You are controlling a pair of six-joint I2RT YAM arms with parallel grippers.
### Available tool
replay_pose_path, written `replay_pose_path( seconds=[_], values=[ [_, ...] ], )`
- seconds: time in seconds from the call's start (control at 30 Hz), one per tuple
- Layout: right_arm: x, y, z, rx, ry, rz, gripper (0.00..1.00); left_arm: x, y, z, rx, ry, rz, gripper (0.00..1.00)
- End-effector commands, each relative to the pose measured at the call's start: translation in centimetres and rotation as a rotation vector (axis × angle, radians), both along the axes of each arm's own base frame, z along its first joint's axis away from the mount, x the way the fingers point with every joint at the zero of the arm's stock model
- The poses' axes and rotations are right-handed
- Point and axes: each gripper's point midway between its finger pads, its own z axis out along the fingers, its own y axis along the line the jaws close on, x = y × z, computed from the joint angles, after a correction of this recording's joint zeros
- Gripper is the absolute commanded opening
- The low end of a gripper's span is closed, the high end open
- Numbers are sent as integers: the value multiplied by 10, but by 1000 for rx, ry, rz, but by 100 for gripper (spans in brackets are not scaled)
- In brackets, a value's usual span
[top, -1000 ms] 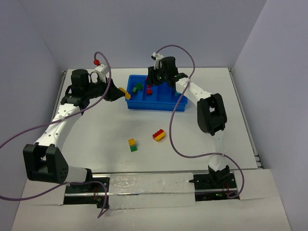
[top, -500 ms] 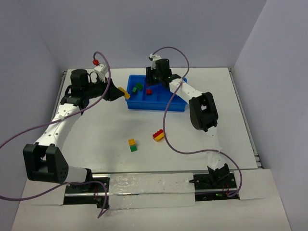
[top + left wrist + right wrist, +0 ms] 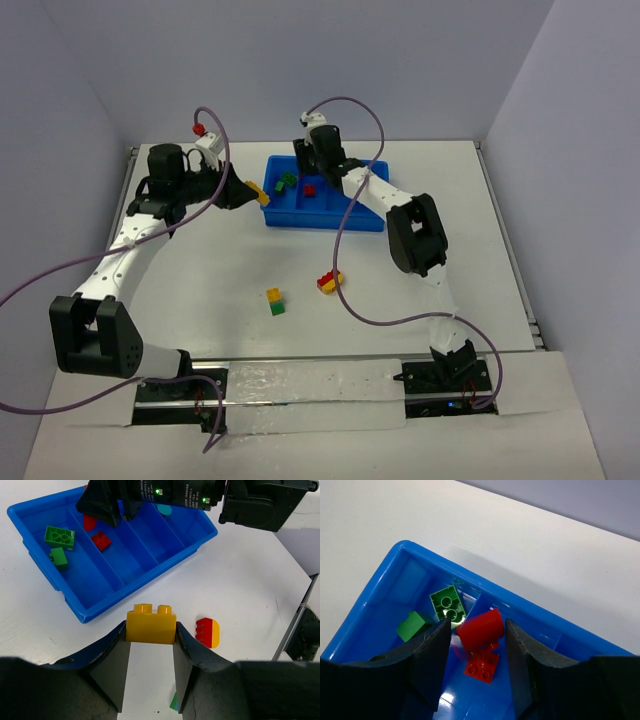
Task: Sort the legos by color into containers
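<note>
My left gripper (image 3: 258,196) is shut on a yellow lego (image 3: 150,625) and holds it above the table just left of the blue tray (image 3: 325,222). My right gripper (image 3: 477,635) hangs open over the tray's left part. A red rounded lego (image 3: 479,628) sits blurred between its fingers, touching neither. Below it a flat red lego (image 3: 482,666) lies in the second compartment. Two green legos (image 3: 448,604) (image 3: 412,625) lie in the leftmost compartment. A red-and-yellow pair (image 3: 329,281) and a yellow-and-green pair (image 3: 275,301) lie on the table.
The tray's right compartments (image 3: 150,545) hold little; a teal shape (image 3: 164,509) shows at the far end of one. The right arm (image 3: 400,205) reaches across the tray's right side. Walls close in the table on three sides.
</note>
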Motion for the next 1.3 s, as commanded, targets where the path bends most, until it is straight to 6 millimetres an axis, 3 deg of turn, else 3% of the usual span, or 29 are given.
replay_pose_path(
  seconds=[0.0, 0.17, 0.3, 0.47, 0.57, 0.63, 0.7, 0.73, 0.77, 0.8, 0.9, 0.93, 1.03, 1.07, 1.1, 1.2, 1.27],
  values=[
    [9, 3, 21, 16, -73, -23, 55, 9, 2, 10, -14, -43, 17, 0],
    [7, 5, 24, 33, -69, -23, 65, 10, 1, 13, -22, -47, 13, 0],
    [-2, 5, 39, 61, -69, -10, 66, 12, 0, 16, -27, -57, 12, 0],
    [-22, -2, 98, 120, -121, 14, 69, 20, -7, 20, -25, -79, 2, 0],
    [-36, -17, 147, 172, -170, 15, 82, 29, -17, 26, 2, -118, -4, 0],
    [-39, -31, 155, 182, -166, 1, 86, 36, -23, 28, 11, -132, 1, 0],
    [-48, -53, 176, 206, -178, -25, 100, 49, -37, 26, 16, -145, 12, 0],
    [-49, -69, 176, 214, -167, -48, 100, 58, -40, 32, 18, -164, 33, 0],
    [-52, -93, 190, 234, -179, -77, 100, 68, -51, 33, 21, -171, 42, 0],
    [-58, -104, 195, 243, -177, -87, 100, 76, -58, 32, 30, -179, 55, 0],
    [-69, -145, 189, 230, -138, -138, 100, 99, -78, 34, 62, -202, 118, 0],
    [-70, -166, 188, 219, -136, -175, 100, 110, -86, 22, 79, -186, 132, 0],
    [-90, -215, 174, 172, -104, -250, 100, 134, -107, 9, 104, -189, 199, 0],
    [-96, -227, 179, 167, -117, -270, 100, 140, -114, 6, 112, -196, 220, 0],
    [-103, -236, 166, 150, -89, -287, 100, 144, -120, 2, 121, -201, 239, 0],
    [-123, -264, 158, 134, -72, -336, 100, 161, -141, -7, 134, -220, 300, 0],
    [-131, -272, 158, 135, -72, -349, 100, 166, -155, -13, 135, -213, 314, 0]
  ],
)
